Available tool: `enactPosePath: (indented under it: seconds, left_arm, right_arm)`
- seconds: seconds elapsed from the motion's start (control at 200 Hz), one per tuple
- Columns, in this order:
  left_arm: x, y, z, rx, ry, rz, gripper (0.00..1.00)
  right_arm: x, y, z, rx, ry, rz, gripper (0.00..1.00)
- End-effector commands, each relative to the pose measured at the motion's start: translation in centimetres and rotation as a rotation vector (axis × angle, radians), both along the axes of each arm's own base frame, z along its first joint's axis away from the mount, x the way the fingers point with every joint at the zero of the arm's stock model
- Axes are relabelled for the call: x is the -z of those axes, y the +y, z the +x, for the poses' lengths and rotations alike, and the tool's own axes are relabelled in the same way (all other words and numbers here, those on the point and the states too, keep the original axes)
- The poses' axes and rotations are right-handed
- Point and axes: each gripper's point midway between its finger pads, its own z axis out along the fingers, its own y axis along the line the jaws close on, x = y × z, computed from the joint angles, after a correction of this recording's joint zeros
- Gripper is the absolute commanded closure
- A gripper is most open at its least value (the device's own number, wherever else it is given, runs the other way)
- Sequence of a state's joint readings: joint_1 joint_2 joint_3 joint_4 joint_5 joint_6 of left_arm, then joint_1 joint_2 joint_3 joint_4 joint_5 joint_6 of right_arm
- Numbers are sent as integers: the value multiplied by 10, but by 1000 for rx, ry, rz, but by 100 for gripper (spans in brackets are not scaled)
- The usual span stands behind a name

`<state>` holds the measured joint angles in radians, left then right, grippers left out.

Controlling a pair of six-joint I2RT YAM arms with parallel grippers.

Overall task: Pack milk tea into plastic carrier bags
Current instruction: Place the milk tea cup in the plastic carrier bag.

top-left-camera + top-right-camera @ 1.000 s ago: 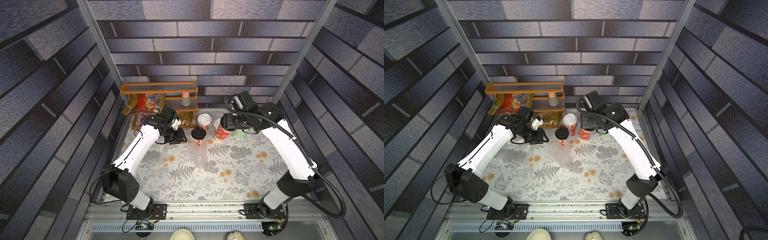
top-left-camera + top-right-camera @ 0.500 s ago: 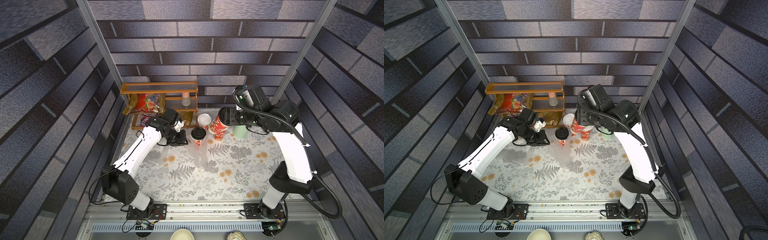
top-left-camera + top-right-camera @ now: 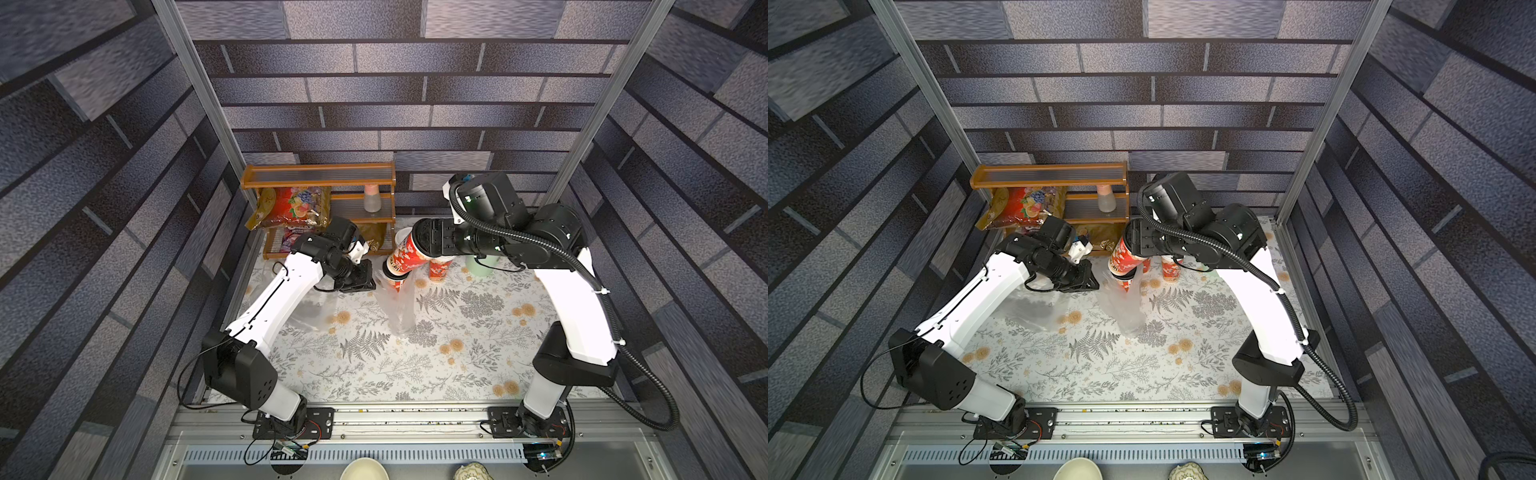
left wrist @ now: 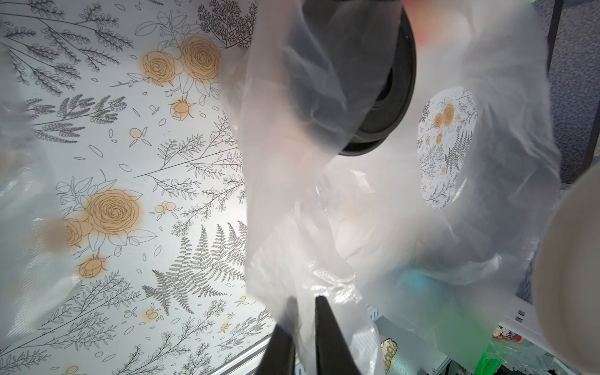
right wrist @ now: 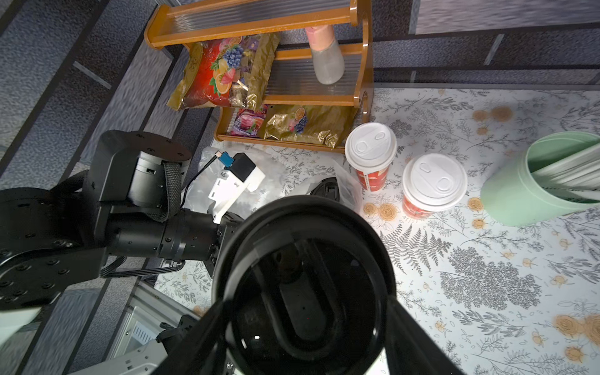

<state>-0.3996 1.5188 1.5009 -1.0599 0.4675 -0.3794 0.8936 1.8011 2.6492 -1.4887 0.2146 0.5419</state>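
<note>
My left pincer (image 4: pixel 304 300) is drawn narrow on a fold of the bag (image 3: pixel 401 311). The thin film is caught between its two fingers, so I hold one side of the mouth up. The bag rests on the table (image 3: pixel 457 374) toward the far edge, about midway between the side edges. A spare bag (image 3: pixel 309 309) lies flat under my left arm, nearer the left edge.

The packed cup (image 5: pixel 325 191) stands inside the held bag, black lid up. The rest of the bag seems to run empty toward the near edge. Just above that lid hangs the tilted cup (image 3: pixel 405 255), red with a black lid, its base leaning down toward the mouth. My right pincer (image 3: pixel 416 248) grips it round the body, jaws as wide as the cup.

I judge the step to be loading the second cup. Next I must set it upright, shift it clear of the lid below, and lower it into the free room. My left has to keep the limp mouth open.

Further right, the white-lidded cups (image 5: pixel 370 146) wait by the far edge beside the shelf (image 3: pixel 320 176), with the green cup (image 5: pixel 532 191) beyond them.
</note>
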Motion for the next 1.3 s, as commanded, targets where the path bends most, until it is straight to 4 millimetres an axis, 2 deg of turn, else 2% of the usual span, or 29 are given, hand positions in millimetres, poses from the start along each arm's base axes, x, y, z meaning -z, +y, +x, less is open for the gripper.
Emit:
enactPosePath:
  seconds: [0.0,0.19,0.391,0.546,0.742,1.122,1.298]
  left_arm:
    - [-10,-1,-6,-7,-20,-19,86]
    - [-13,-1,-6,-10,-23,-22,87]
    - [-14,-3,-6,-6,-25,-30,88]
    - [-15,-6,-4,-4,-23,-47,88]
    - [-18,-10,-3,1,-21,-74,90]
    - [-23,-15,-5,10,-27,-98,91]
    - [-24,-14,-6,7,-31,-98,91]
  right_arm:
    - [3,16,-1,-27,14,18,35]
    - [37,19,0,-32,66,-119,36]
    - [64,8,-6,-36,113,-257,36]
    - [79,11,-13,-65,159,-296,36]
    - [97,18,-14,-80,183,-335,36]
    - [130,46,-5,-116,214,-363,36]
    - [145,50,1,-115,219,-410,36]
